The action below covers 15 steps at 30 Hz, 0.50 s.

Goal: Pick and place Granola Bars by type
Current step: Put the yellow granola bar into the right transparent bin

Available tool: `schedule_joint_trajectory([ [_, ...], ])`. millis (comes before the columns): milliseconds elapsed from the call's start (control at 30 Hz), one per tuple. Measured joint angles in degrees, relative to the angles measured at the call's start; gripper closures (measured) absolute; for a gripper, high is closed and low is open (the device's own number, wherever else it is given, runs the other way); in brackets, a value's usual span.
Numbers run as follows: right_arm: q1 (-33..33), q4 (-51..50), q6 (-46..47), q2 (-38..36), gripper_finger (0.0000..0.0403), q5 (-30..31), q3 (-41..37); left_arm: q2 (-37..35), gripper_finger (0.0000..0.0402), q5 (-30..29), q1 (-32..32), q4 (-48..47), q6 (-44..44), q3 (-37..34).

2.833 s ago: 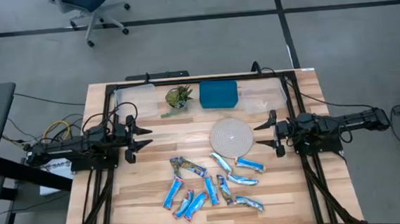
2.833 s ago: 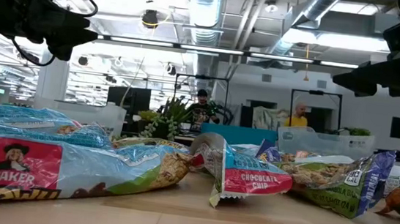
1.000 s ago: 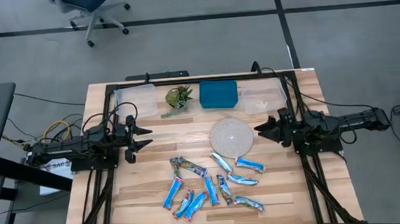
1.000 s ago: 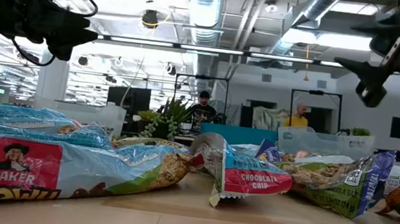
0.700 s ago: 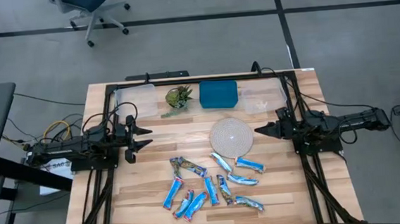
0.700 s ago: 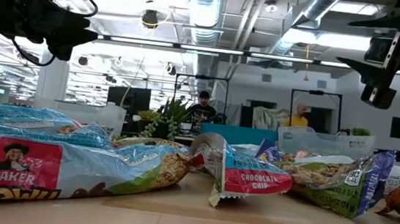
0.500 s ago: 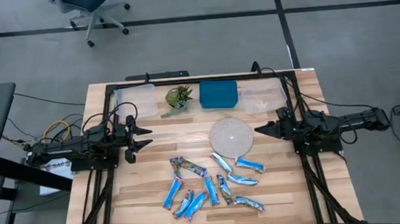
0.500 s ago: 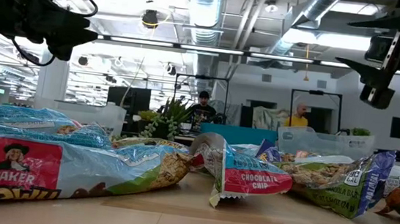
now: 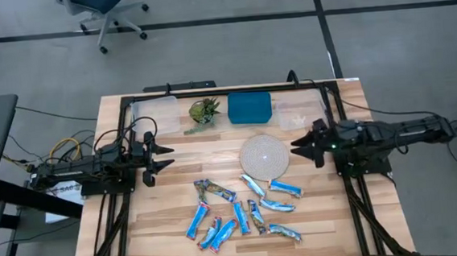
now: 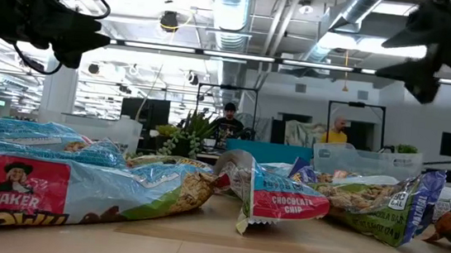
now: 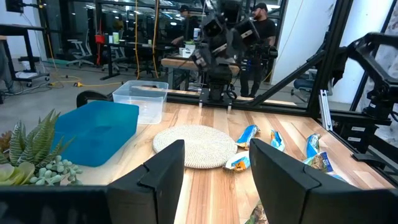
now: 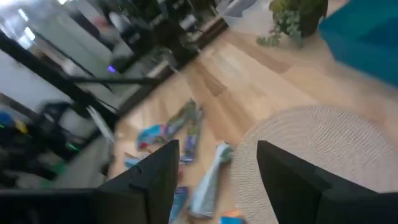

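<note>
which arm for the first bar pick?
Probably right. The right gripper is open beside the woven mat, well above the table. The left gripper waits at the left edge.

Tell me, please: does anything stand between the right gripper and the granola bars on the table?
Nothing visible does. The right gripper, open, hovers beside the woven mat; the granola bars lie on bare wood nearer the front edge.
</note>
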Motion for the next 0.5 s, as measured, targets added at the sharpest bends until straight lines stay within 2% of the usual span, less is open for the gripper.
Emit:
schedule_joint_trajectory([
  [200,0.0,-4.0,-5.7,13.2,0.0223,3.5,8.9,0.0,0.0228,0.0,0.0,0.0,0.0,0.0],
  [300,0.0,-9.6,-5.6,19.5,0.0232,5.0,13.1,0.0,0.0228,0.0,0.0,0.0,0.0,0.0],
  [500,-0.1,-23.3,-2.5,26.6,0.0246,5.3,19.1,0.0,0.0228,0.0,0.0,0.0,0.0,0.0],
])
